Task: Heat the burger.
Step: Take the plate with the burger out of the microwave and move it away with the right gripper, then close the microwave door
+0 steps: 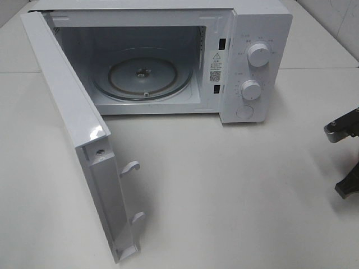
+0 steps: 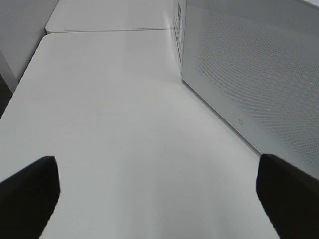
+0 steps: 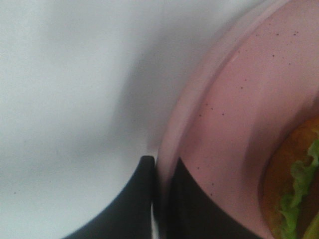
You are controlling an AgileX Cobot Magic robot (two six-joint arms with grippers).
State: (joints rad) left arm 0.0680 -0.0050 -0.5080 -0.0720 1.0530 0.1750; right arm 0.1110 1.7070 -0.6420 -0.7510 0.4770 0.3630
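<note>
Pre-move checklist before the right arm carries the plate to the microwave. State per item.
1. White microwave door swung fully open: ok.
2. Round glass turntable inside the cavity bare: ok.
3. Right gripper shut on the rim of the round pink speckled plate: ok, one finger on each side of the rim.
4. Burger with orange-tan bun and green lettuce on the plate: ok, though only its edge shows, so centring cannot tell.
5. Left gripper open, holding nothing, over the white table beside the microwave: ok.
6. Plate level: cannot tell.
</note>
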